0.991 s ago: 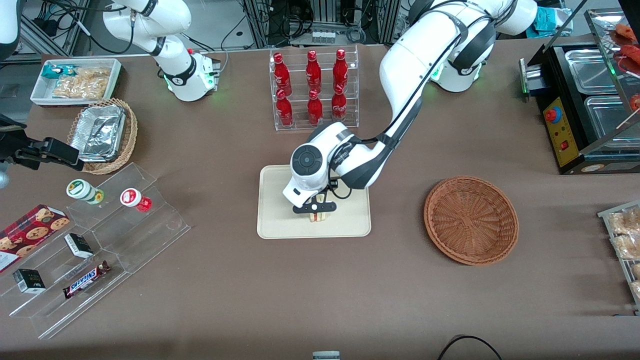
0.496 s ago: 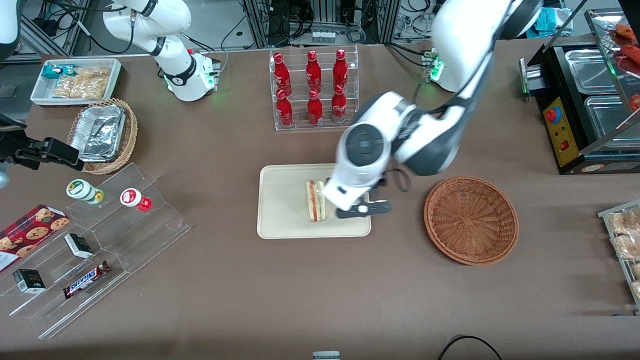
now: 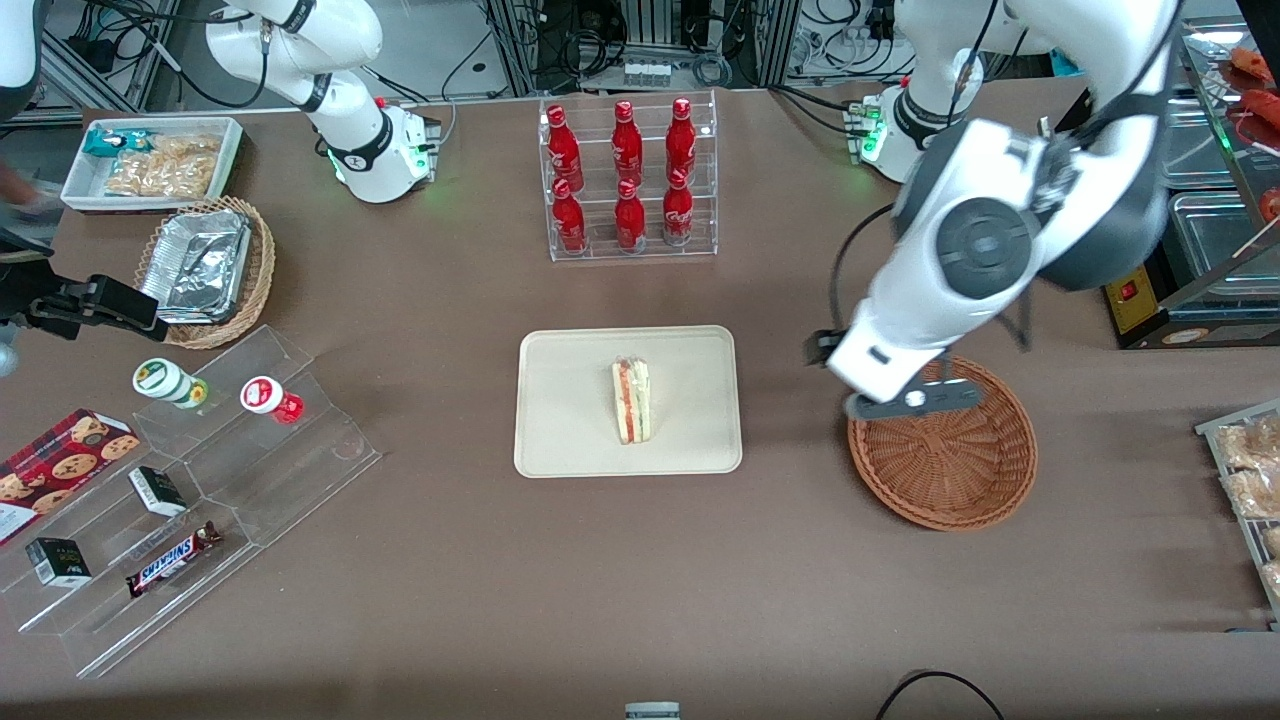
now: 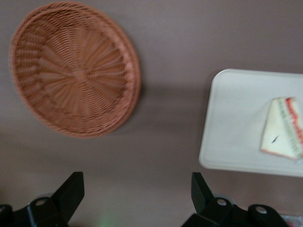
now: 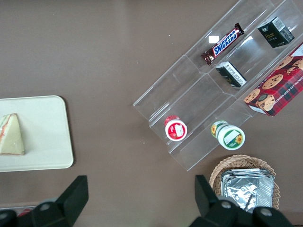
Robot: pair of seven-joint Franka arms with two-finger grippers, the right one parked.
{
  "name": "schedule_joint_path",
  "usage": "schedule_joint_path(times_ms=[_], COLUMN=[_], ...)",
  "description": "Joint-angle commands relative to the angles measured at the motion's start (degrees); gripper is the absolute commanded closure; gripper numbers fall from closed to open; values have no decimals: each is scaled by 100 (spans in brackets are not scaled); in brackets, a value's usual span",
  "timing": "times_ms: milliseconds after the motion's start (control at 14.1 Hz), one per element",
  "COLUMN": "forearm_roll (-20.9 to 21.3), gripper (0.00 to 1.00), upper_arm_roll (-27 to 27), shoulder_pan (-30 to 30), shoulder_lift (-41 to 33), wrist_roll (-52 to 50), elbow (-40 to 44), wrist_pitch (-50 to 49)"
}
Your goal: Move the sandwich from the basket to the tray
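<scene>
Left wrist view shows you the gripper (image 4: 131,196) with its two black fingers (image 4: 70,191) spread wide and nothing between them — only bare brown table (image 4: 180,42) shows in the gap. In the front view your gripper (image 3: 915,398) hangs above the edge of the basket (image 3: 955,470) that lies farther from the camera, and nothing lies on the weave that shows. The basket (image 4: 75,67) sits flat on the table, well apart from the tray (image 4: 232,123).

The sandwich (image 3: 632,401) lies in the tray (image 3: 560,420), near its middle, with the red and green filling edge turned up toward the front camera. From the wrist you see the sandwich (image 4: 284,128) as a pale wedge, clear of the tray's rim — apart from your gripper.
</scene>
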Motion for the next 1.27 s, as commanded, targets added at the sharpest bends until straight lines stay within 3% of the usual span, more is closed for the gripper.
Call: schedule_joint_path(times_ms=[0,212,1204], forearm_roll=[-67,-23,-14], gripper=[0,0,0], upper_arm_roll=[-39,-31,189], shoulder_pan=[551,920,1009], shoulder_lift=[-495,-750,-1507], wrist_roll=[511,572,845], elbow=[-325,-325,-114], wrist_pitch=[-294,-427,-620])
